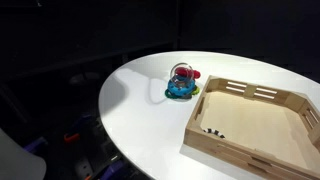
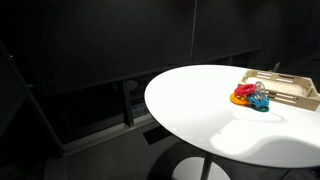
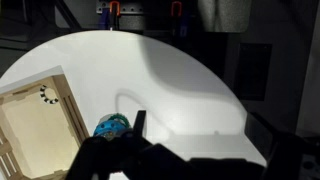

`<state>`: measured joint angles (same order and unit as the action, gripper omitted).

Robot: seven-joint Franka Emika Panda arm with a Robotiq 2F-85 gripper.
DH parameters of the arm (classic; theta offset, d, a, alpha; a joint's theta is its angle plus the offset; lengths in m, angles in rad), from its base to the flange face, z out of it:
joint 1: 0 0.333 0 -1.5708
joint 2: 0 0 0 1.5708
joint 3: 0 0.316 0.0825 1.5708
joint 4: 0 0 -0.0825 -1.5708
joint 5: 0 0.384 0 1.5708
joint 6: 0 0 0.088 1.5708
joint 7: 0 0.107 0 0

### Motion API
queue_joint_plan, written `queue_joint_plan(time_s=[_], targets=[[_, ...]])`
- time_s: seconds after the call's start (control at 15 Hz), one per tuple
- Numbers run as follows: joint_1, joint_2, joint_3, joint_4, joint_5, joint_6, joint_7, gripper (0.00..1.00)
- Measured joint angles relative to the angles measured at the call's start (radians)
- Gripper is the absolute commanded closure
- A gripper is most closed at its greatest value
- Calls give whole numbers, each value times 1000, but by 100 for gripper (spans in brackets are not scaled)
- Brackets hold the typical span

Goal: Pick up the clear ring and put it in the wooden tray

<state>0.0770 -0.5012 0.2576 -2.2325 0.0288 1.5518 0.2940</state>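
Observation:
A small pile of rings lies on the white round table, just beside the wooden tray's far corner. The pile shows blue, green and red parts, and a thin glassy arc that looks like the clear ring stands over it. The pile also shows in an exterior view and in the wrist view. The tray shows there too. My gripper shows only in the wrist view. It is open and empty over bare table, to the right of the pile.
A small black-and-white striped ring lies in a corner of the tray, also in the wrist view. The room around the table is dark. The table edge curves close behind the pile.

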Motion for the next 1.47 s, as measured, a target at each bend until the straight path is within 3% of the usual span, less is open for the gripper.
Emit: queue_joint_plan(time_s=[0.87, 1.47], targets=[[-10, 11, -12, 17, -23, 42, 28, 0], [-92, 192, -57, 113, -125, 219, 158, 0]])
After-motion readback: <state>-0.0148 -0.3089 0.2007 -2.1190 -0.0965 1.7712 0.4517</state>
